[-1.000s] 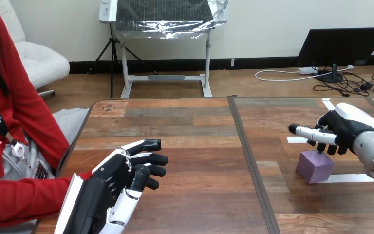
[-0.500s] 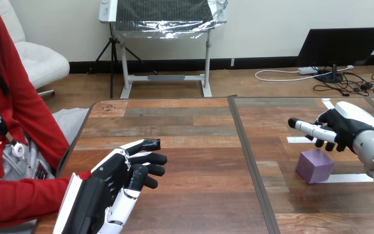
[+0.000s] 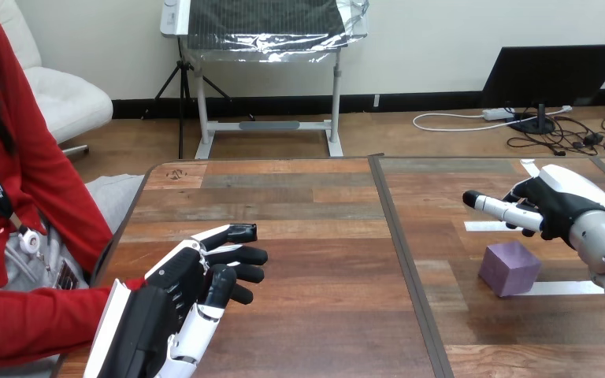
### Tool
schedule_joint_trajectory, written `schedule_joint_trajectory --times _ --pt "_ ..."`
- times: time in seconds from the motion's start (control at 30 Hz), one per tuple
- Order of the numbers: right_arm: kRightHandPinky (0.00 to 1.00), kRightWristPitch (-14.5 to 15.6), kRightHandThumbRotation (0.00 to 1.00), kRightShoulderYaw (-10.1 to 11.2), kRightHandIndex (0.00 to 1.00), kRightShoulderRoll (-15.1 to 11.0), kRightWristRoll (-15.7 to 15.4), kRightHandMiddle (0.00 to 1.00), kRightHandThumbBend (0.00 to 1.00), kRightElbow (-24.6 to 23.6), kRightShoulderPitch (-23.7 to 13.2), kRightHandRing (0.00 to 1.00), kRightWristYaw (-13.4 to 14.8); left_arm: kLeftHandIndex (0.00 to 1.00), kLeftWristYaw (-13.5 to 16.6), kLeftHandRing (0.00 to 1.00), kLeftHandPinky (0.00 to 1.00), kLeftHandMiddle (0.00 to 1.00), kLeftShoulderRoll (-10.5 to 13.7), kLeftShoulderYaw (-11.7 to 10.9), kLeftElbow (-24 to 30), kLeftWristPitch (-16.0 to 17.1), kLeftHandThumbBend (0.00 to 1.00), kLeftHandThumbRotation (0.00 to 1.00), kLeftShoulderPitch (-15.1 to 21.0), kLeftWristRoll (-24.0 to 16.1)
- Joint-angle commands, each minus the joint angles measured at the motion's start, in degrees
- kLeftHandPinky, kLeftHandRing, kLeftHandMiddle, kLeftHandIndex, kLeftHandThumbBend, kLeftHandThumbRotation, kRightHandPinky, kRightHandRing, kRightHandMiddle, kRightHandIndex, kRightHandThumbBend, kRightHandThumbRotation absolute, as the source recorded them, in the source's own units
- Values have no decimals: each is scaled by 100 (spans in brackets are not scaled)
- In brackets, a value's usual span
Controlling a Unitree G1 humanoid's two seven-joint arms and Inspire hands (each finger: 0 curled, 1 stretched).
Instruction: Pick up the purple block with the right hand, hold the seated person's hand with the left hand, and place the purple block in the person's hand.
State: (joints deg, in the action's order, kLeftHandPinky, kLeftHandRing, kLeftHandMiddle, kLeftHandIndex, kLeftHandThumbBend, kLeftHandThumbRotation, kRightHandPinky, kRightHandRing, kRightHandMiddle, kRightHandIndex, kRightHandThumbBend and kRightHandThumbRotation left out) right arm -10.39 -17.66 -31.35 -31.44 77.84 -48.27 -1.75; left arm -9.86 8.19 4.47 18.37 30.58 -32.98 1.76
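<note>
On the right half of the wooden table (image 3: pixel 307 236): purple block (image 3: pixel 509 268), flat on one face, at the left end of a white tape strip (image 3: pixel 571 287). Roughly cube-shaped, so no long axis to speak of. Turned askew to the table planks, one upright edge toward the robot.

Above and a little beyond it, clear of it: right hand (image 3: pixel 555 206), white back upward, one digit stretched straight toward the view's left, the rest bent loosely downward, nothing in its hold.

At the table's left edge: left hand (image 3: pixel 177 295), back upward, high over the wood, fingers (image 3: pixel 240 253) reaching out to the right, nearly straight and only slightly bent at the tips, closed on nothing visible. Against its wrist side, the person's red sleeve (image 3: pixel 39 323). The person's hand hidden, so contact impossible to tell.
</note>
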Motion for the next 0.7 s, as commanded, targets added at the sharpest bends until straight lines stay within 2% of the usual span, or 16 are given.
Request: schedule_joint_trajectory --times 0.0,0.17,0.27,0.3,0.37,0.47,0.67 --pt "60 -92 95 37 68 -38 54 71 76 -108 -331 69 -68 73 -28 64 56 68 -13 -12 11 163 42 81 291 40" --pt "63 -53 93 147 70 -24 179 73 78 -104 -296 72 -172 73 -62 64 56 68 0 -16 20 142 42 81 280 76" --pt "58 -59 91 183 71 -26 227 71 79 -112 -269 68 -201 73 -74 64 56 68 4 -23 27 130 42 81 272 79" --pt "49 -58 90 184 71 -27 233 64 80 -117 -261 60 -203 73 -78 64 56 68 6 -26 24 134 41 81 270 77" --pt "43 -72 89 198 72 -32 268 60 80 -131 -242 54 -219 73 -78 64 56 68 9 -29 34 128 41 80 263 60" --pt "40 -96 88 202 71 -45 312 60 80 -142 -217 53 -255 73 -78 64 56 68 8 -30 44 112 40 80 259 45" --pt "52 -152 85 210 74 -77 364 70 74 -122 -149 64 -317 73 -80 64 56 68 2 -25 36 95 41 80 272 52"
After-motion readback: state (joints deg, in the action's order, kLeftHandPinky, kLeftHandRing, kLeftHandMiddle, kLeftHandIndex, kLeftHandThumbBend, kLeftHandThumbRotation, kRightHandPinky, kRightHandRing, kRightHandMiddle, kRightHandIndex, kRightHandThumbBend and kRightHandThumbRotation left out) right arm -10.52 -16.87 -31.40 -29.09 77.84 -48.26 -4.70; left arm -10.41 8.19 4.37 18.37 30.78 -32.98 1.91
